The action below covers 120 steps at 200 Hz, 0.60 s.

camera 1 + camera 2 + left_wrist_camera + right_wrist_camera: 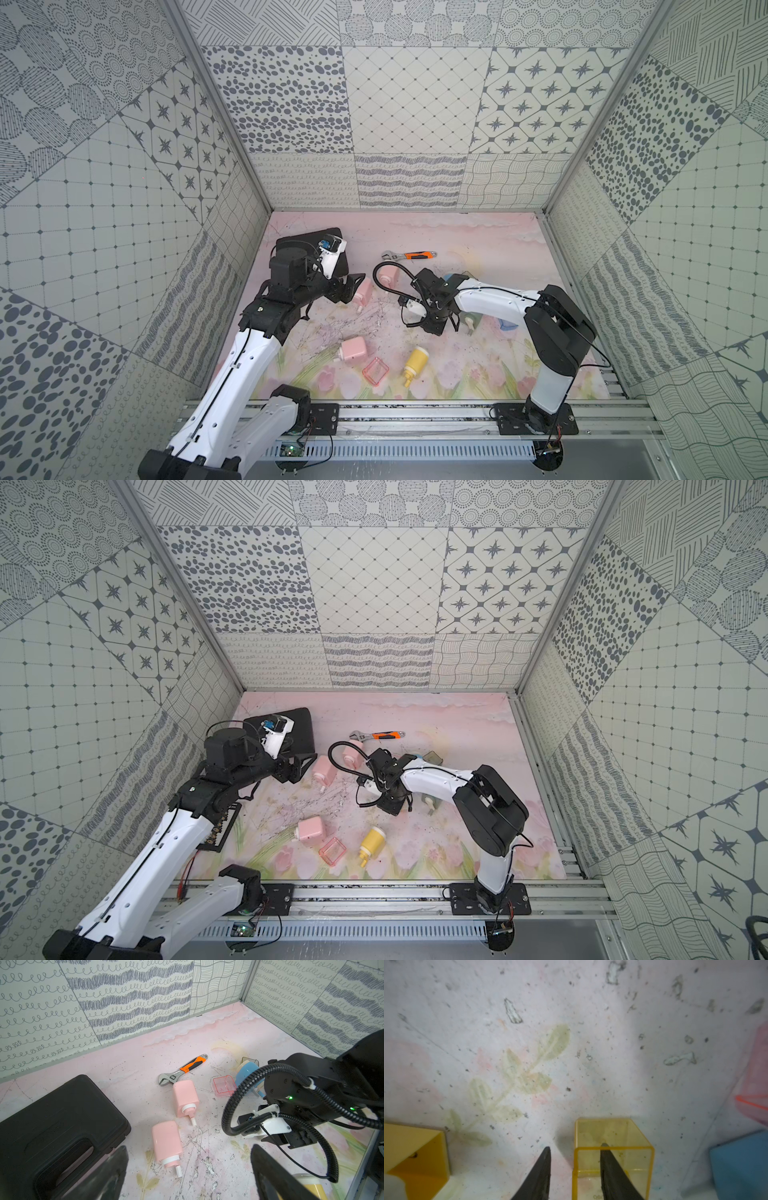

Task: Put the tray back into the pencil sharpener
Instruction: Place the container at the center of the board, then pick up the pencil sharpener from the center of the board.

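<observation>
Straddling yellow tray [611, 1133] wall, right jaws visible only in wrist view

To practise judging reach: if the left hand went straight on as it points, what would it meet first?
Probably the nearer pink sharpener, lying just ahead of the open left hand; exact depth is unclear.

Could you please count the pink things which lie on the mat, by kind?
Sharpeners: 3
Trays: 2
Total: 5
</observation>
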### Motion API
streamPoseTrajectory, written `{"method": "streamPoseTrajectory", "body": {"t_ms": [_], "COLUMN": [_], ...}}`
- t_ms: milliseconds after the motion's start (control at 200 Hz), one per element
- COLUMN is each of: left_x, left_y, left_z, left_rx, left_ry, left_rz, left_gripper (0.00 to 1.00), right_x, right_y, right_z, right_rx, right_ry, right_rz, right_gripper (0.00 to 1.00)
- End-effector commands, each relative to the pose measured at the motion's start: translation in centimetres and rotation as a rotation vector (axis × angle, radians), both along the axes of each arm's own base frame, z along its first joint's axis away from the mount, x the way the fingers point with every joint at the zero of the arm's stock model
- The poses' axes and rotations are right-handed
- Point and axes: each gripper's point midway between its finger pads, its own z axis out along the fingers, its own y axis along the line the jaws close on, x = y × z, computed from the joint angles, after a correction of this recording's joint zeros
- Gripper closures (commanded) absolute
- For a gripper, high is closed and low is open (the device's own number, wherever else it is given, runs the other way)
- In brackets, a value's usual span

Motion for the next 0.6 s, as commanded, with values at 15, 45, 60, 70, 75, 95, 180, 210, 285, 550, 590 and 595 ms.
{"method": "streamPoseTrajectory", "body": {"t_ms": [15,45,60,70,75,95,180,210,285,550,590,595], "left_x": [-0.6,-0.9,-1.0,-1.0,-1.0,-1.2,-2.4,-2.8,-4.1,-10.0,-10.7,-10.8], "left_y": [-0.4,-0.9,-1.1,-1.1,-1.2,-1.5,-3.1,-3.6,-4.9,-8.9,-9.6,-9.7], "left_z": [1.0,1.0,1.0,1.0,1.0,0.9,0.2,-0.1,-1.3,-6.7,-7.6,-7.7], "left_rx": [0.027,0.037,0.043,0.049,0.052,0.066,0.144,0.161,0.161,0.223,0.217,0.217], "left_ry": [0.018,0.028,0.031,0.034,0.035,0.037,0.044,0.050,0.104,0.292,0.321,0.324], "left_rz": [-0.019,-0.030,-0.030,-0.022,-0.022,-0.020,-0.044,-0.048,-0.065,-0.177,-0.197,-0.200], "left_gripper": [0.11,0.12,0.13,0.13,0.13,0.13,0.14,0.14,0.14,0.20,0.21,0.22], "right_x": [1.2,1.7,2.0,2.2,2.3,2.7,3.8,4.1,3.8,0.1,-0.2,-0.2], "right_y": [1.8,1.7,1.6,1.5,1.4,1.3,-0.3,-1.3,-3.9,-11.3,-11.9,-11.9], "right_z": [6.1,7.3,7.8,8.2,8.4,9.1,12.1,13.1,14.4,14.0,14.1,14.1], "right_rx": [0.169,0.201,0.214,0.226,0.230,0.253,0.345,0.376,0.434,0.519,0.517,0.517], "right_ry": [-0.113,-0.151,-0.175,-0.187,-0.197,-0.220,-0.313,-0.343,-0.382,-0.409,-0.416,-0.415], "right_rz": [-0.082,-0.136,-0.158,-0.194,-0.197,-0.246,-0.470,-0.570,-0.785,-1.159,-1.177,-1.179], "right_gripper": [0.51,0.48,0.48,0.47,0.47,0.47,0.48,0.48,0.48,0.50,0.51,0.50]}}
